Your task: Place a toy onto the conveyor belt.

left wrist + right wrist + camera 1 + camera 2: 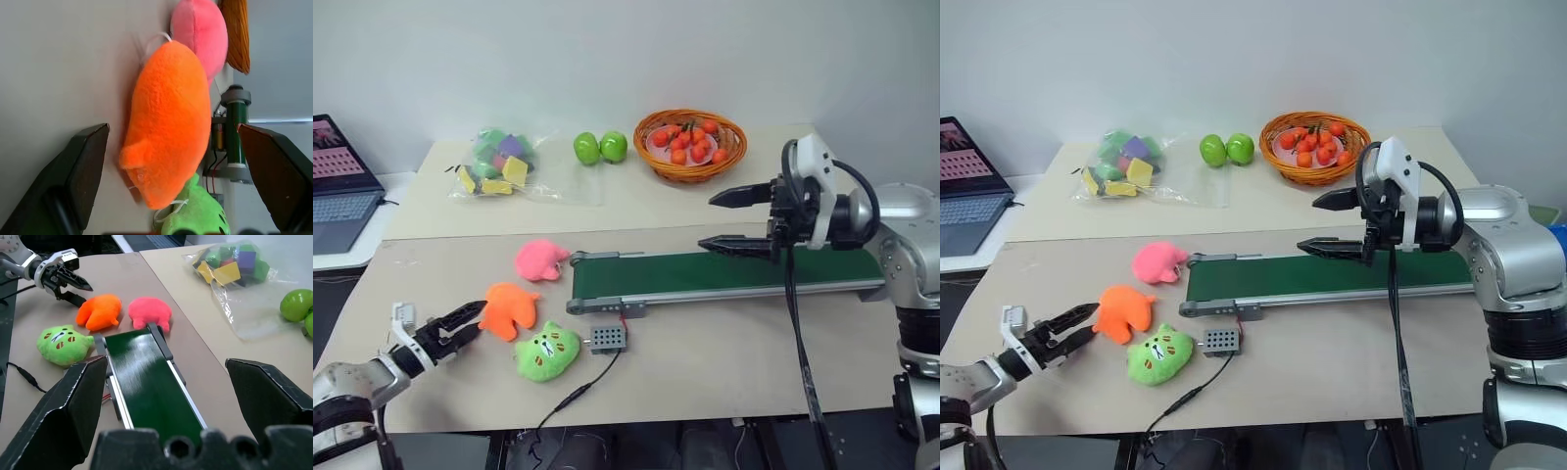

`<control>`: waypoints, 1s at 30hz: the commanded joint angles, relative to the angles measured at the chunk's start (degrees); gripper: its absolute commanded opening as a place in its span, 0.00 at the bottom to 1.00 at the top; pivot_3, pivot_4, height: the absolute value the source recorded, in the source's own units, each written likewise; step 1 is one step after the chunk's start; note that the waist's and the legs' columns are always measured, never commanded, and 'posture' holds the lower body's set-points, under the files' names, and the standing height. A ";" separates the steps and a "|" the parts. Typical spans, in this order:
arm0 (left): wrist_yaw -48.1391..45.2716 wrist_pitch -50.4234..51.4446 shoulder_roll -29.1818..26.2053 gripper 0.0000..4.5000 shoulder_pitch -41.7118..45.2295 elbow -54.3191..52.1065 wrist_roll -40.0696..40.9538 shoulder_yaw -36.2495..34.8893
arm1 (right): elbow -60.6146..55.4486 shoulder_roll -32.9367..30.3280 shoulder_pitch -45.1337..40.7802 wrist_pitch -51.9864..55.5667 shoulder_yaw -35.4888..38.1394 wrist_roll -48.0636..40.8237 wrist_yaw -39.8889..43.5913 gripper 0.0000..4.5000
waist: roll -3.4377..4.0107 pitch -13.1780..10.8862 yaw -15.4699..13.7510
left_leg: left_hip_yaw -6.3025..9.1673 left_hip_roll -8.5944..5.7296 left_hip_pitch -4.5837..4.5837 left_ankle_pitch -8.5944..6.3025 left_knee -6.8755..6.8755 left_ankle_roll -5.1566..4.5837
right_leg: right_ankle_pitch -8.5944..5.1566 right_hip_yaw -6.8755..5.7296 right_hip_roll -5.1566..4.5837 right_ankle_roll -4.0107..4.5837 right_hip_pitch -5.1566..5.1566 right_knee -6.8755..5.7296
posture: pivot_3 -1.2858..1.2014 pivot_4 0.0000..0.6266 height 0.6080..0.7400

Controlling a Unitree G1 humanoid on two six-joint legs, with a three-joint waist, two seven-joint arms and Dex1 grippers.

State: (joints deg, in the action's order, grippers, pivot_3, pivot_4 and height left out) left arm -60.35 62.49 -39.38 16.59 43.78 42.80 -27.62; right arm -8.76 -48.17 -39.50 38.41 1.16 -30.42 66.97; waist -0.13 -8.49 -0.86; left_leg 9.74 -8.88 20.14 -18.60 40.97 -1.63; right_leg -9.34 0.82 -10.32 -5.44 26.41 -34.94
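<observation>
A laptop [340,186] sits at the far left edge, at about 9 o'clock from the table centre. The left gripper [463,326] is low at 8 o'clock, fingers spread apart, tips just beside the toy [509,306] with nothing held between them. In the left wrist view the toy [168,122] lies on the table between the two open fingers [80,171], not clamped.

The toy is on the table [705,362], just off the belt's left end at its 8 o'clock. The pink plush [541,258] lies at the toy's 1 o'clock, close to the belt's end roller. The green plush [547,352] lies at the toy's 5 o'clock, touching or nearly touching it. A small grey box [608,339] with a black cable sits just beside the green plush, below the belt frame.

At 11 o'clock, on the far table, a clear bag of blocks [497,164] lies. Two green apples [600,148] are at 12 o'clock. A wicker basket [690,144] of small orange fruit stands at 1 o'clock.

The belt [724,272] runs from centre towards 3 o'clock and carries nothing. The right gripper [736,221] hovers above the belt's middle, pointing left, fingers wide apart and empty.
</observation>
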 commanded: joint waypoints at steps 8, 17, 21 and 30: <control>-3.93 -1.83 1.48 1.00 4.33 6.42 -4.85 6.23 | -3.44 -1.66 1.40 0.67 3.15 -1.51 -1.88 1.00 | 0.02 0.01 0.23 | 0.00 -0.02 -0.08 -0.01 0.01 -0.02 | 0.01 0.02 -0.02 -0.03 -0.02 0.03 | 0.52 0.24 1.00; -4.88 -2.98 2.19 0.35 6.99 10.33 -6.14 5.72 | -3.61 -2.00 1.55 0.50 3.10 -1.07 -2.38 1.00 | 0.02 0.01 0.33 | 0.00 -0.03 -0.21 -0.02 -0.01 -0.03 | 0.01 0.02 -0.01 -0.03 -0.10 0.05 | 0.52 0.24 1.00; -6.03 0.44 1.74 0.06 7.19 5.62 -3.72 4.20 | -3.31 -1.94 1.38 0.25 2.78 -0.84 -2.28 1.00 | 0.05 0.03 0.08 | 0.00 -0.03 -0.22 -0.01 -0.03 -0.02 | 0.01 0.02 -0.03 -0.03 -0.10 0.07 | 0.52 0.24 1.00; -2.80 8.12 -3.88 0.06 1.52 -23.77 5.88 -4.29 | -1.99 -1.24 0.92 -0.79 1.79 -0.08 -1.83 1.00 | -0.26 -0.12 1.74 | 0.00 0.22 -0.08 -0.02 -0.01 -0.02 | 0.01 0.00 0.15 -0.03 -0.02 0.01 | 0.52 0.24 1.00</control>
State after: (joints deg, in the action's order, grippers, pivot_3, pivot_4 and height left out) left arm -63.31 70.56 -41.04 18.28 26.74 45.84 -28.73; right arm -10.21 -49.21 -37.59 39.02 2.46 -30.43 64.98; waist -0.39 -8.61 0.88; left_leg 9.73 -8.60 20.13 -18.64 40.95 -1.63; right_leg -9.33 0.81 -10.13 -5.47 26.45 -34.89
